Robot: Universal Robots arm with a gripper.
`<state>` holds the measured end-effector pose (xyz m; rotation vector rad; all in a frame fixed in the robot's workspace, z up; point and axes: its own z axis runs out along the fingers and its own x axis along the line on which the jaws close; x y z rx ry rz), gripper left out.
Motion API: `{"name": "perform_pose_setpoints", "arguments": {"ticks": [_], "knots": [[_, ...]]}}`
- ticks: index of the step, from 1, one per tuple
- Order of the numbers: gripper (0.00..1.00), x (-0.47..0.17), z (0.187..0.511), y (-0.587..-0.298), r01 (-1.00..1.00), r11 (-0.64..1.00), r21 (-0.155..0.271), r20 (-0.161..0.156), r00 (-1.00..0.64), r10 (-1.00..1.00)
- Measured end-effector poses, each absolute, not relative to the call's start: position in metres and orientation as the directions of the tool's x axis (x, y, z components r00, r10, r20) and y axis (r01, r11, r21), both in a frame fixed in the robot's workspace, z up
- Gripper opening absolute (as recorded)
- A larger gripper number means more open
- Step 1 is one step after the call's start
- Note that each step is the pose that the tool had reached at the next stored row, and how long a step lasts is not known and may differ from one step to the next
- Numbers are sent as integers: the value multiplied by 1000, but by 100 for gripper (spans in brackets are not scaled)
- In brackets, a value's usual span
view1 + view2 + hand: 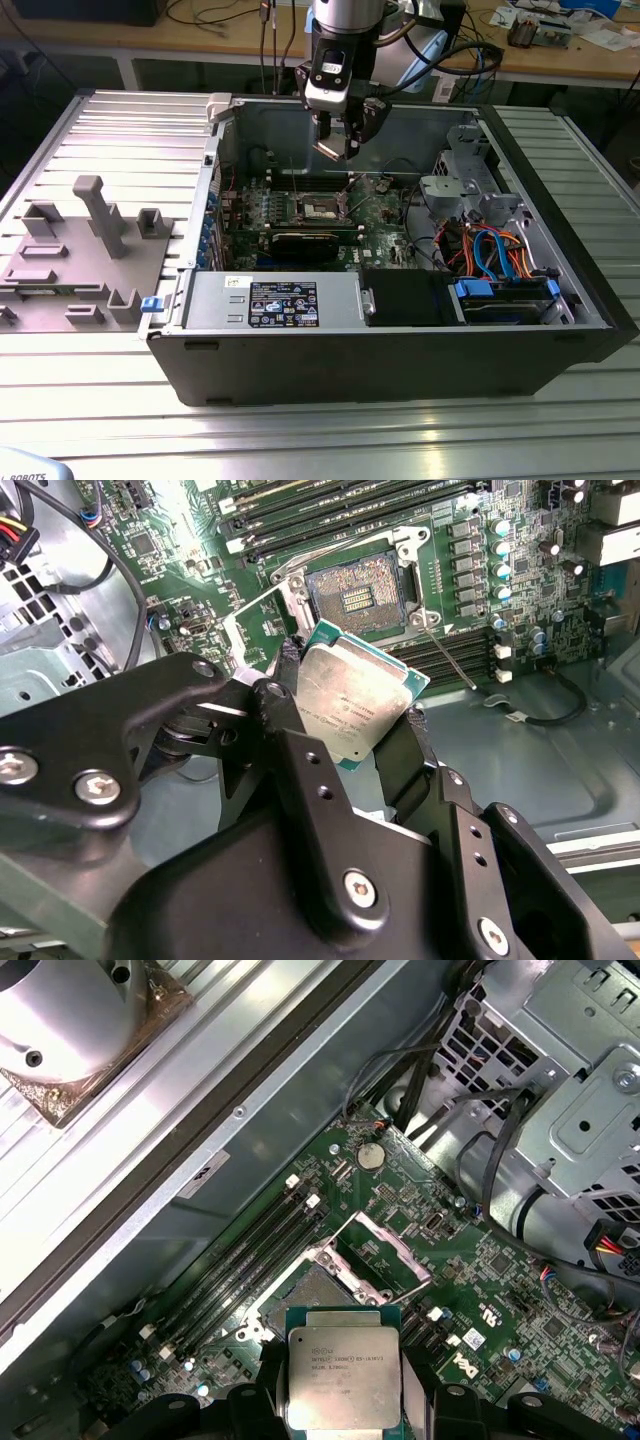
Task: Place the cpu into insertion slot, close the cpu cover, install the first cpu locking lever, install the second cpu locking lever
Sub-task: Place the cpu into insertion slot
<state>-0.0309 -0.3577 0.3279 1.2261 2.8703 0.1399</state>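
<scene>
- My gripper (pixel 337 148) was clamped on the cpu (pixel 352 702) by its edges, holding it above the motherboard and not yet seated.
- Beneath it, the insertion slot (pixel 360 595) lay bare, contacts exposed.
- Beyond, the cpu cover (pixel 398 1248) stood hinged open and a locking lever (pixel 447 658) looked unlatched — so I judged all four steps were left to do.

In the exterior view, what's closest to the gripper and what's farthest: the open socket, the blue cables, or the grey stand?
The gripper holds the cpu.
1. open socket, just below it on the board.
2. blue cables, inside the case, toward the exterior view's right.
3. grey stand, outside the case, at the exterior view's left.
</scene>
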Motion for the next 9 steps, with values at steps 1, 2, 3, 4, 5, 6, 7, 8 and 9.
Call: {"name": "perform_pose_setpoints", "arguments": {"ticks": [1,2,3,4,5,6,7,8,9], "knots": [[54,-31,328,-358,721,688,89,19,-692,722],[54,-31,328,-358,721,688,89,19,-691,722],[54,-31,328,-358,721,687,89,19,-691,723],[54,-31,328,-358,721,687,89,19,-691,723],[54,-31,328,-358,722,686,89,19,-690,723],[54,-31,328,-358,722,686,89,19,-690,724],[54,-31,328,-358,722,686,89,19,-689,724],[54,-31,328,-358,723,685,89,19,-689,724],[54,-31,328,-358,723,685,89,19,-689,725]]}}
